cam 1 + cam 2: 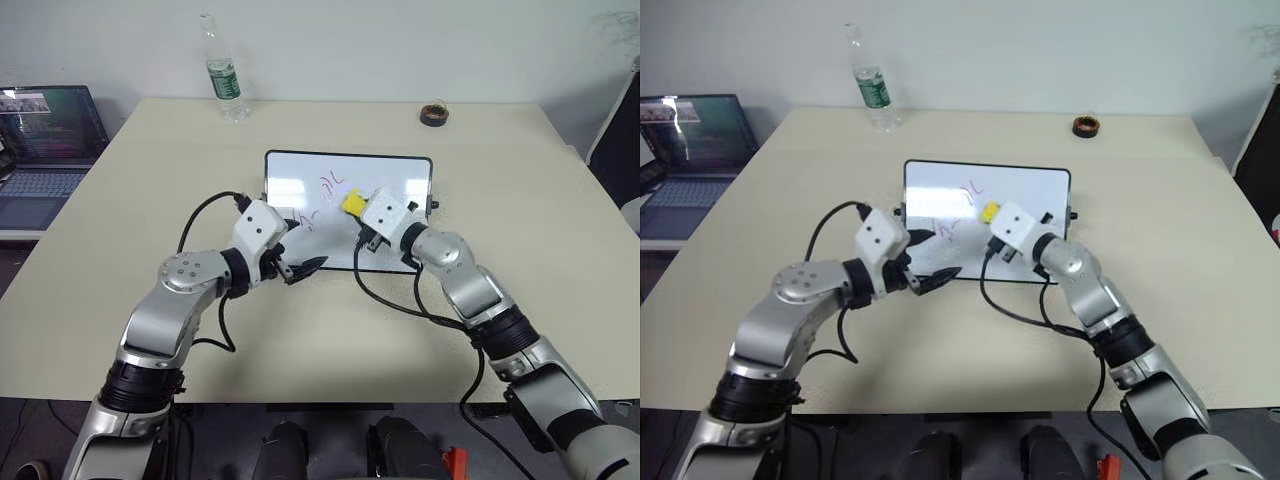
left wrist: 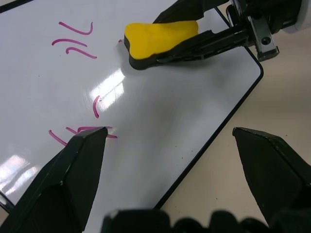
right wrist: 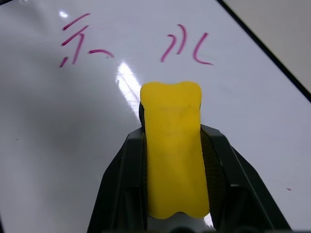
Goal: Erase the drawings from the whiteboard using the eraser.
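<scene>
Now our right gripper [image 3: 170, 141], clamped on the eraser [image 3: 173, 150], should press flat across the drawings [image 3: 187, 46]; left gripper [image 2: 170, 145] gapes empty, steadying the whiteboard [image 1: 400, 170].

- Silver-grey arm shells, black joint bands.
- White boxy wrist housings, small dark screws.
- Black looping cables along both forearms.
- Left hand [image 1: 303, 268]: two black tapered fingers.
- Right hand [image 3: 173, 145]: black fingers, ribbed inner faces.

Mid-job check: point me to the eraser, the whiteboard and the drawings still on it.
eraser [image 3: 172, 116]: right wrist view, on its yellow top face, clamped in the right gripper.
whiteboard [image 1: 400, 172]: left eye view, on bare white surface near its far right corner.
drawings [image 2: 73, 41]: left wrist view, on the pink strokes of the upper group.
</scene>
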`<state>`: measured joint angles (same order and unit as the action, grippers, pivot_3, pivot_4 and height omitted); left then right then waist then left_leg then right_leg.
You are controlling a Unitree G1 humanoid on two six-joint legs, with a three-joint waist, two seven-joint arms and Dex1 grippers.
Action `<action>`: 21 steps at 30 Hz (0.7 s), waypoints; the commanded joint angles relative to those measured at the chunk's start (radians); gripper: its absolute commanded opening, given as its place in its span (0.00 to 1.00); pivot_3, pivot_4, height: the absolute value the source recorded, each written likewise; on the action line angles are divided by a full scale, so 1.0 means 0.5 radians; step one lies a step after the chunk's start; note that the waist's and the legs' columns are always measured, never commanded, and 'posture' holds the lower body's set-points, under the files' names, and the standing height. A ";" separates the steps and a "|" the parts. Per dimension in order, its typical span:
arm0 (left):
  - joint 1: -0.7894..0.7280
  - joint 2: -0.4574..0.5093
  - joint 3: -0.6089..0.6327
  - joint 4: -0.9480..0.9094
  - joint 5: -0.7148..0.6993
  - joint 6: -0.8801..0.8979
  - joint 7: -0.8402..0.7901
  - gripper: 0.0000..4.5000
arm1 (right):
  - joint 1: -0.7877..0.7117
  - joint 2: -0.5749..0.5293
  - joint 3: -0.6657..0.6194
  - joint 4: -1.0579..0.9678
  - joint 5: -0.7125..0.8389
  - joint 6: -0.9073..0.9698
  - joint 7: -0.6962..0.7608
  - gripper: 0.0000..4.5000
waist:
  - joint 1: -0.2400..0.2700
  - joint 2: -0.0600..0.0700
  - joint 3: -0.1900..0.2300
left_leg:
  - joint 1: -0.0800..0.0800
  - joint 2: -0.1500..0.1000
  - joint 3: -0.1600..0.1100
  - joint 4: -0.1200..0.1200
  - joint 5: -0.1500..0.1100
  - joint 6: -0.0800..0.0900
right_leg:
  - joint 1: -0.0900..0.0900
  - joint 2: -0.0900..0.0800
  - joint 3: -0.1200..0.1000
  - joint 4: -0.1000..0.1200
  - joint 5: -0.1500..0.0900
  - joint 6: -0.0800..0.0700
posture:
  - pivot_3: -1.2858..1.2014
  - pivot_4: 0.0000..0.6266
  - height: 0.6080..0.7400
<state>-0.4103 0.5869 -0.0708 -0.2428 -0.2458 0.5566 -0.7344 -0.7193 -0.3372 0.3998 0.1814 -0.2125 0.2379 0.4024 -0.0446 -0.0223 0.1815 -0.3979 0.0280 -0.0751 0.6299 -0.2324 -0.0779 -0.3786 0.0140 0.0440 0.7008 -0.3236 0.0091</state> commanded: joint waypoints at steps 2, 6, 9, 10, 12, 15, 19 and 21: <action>-0.003 0.015 0.044 0.001 -0.002 -0.095 -0.015 1.00 | -0.072 0.049 -0.148 0.075 -0.094 -0.007 -0.233 0.25 | 0.001 0.000 0.000 | 0.000 0.000 0.000 0.001 0.000 0.000 | 0.000 0.000 0.000 0.001 0.000 0.000 | 0.52 0.24 1.00; -0.008 -0.008 0.008 0.025 0.010 -0.124 -0.007 1.00 | -0.115 0.086 -0.153 0.118 -0.115 -0.069 -0.253 0.25 | 0.007 0.000 0.000 | 0.000 0.000 0.000 0.002 0.000 0.000 | 0.000 0.000 0.000 0.002 0.000 0.000 | 0.52 0.24 1.00; -0.019 -0.029 -0.022 0.017 0.018 -0.120 0.005 1.00 | -0.097 0.119 -0.055 0.115 -0.133 -0.055 -0.122 0.25 | 0.009 0.000 0.000 | -0.001 0.000 0.000 0.001 0.000 0.000 | 0.000 0.000 0.000 0.001 0.000 0.000 | 0.52 0.24 1.00; -0.022 -0.032 -0.024 0.012 0.018 -0.116 0.007 1.00 | -0.090 0.123 -0.037 0.106 -0.141 -0.041 -0.086 0.25 | 0.008 0.000 0.000 | -0.001 0.000 0.000 0.001 0.000 0.000 | 0.000 0.000 0.000 0.000 0.000 0.000 | 0.52 0.24 1.00; -0.025 -0.033 -0.025 0.005 0.019 -0.108 0.007 1.00 | -0.073 0.121 -0.007 0.084 -0.167 0.002 -0.026 0.25 | 0.005 0.000 0.000 | -0.001 0.000 0.000 0.001 0.000 0.000 | 0.000 0.000 0.000 0.000 0.000 0.000 | 0.52 0.24 1.00; -0.031 -0.029 -0.020 -0.002 0.017 -0.100 0.006 1.00 | -0.056 0.143 -0.098 0.076 -0.163 0.091 -0.083 0.25 | 0.005 0.000 0.000 | 0.000 0.000 0.000 0.001 0.000 0.000 | 0.000 0.000 0.000 0.001 0.000 0.000 | 0.52 0.24 1.00; -0.031 -0.028 -0.016 -0.008 0.014 -0.093 0.008 1.00 | -0.051 0.116 -0.242 0.079 -0.161 0.155 -0.191 0.25 | 0.011 0.000 0.000 | 0.000 0.000 -0.001 0.001 0.000 0.000 | 0.000 0.000 0.000 0.002 0.000 0.000 | 0.52 0.24 1.00; -0.029 -0.027 -0.015 -0.012 0.011 -0.089 0.006 1.00 | -0.014 0.070 -0.261 0.053 -0.163 0.163 -0.162 0.25 | 0.029 -0.001 0.000 | 0.000 0.000 -0.002 0.002 0.000 0.000 | 0.001 -0.001 -0.001 0.003 0.000 0.000 | 0.52 0.24 1.00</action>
<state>-0.4064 0.5657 -0.0936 -0.2199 -0.2385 0.5178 -0.7317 -0.7470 -0.2744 0.3156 0.2097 -0.2903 0.2852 0.3338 -0.0300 -0.0228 0.1813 -0.3980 0.0279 -0.0764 0.6313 -0.2322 -0.0781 -0.3778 0.0137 0.0429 0.7022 -0.3235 0.0090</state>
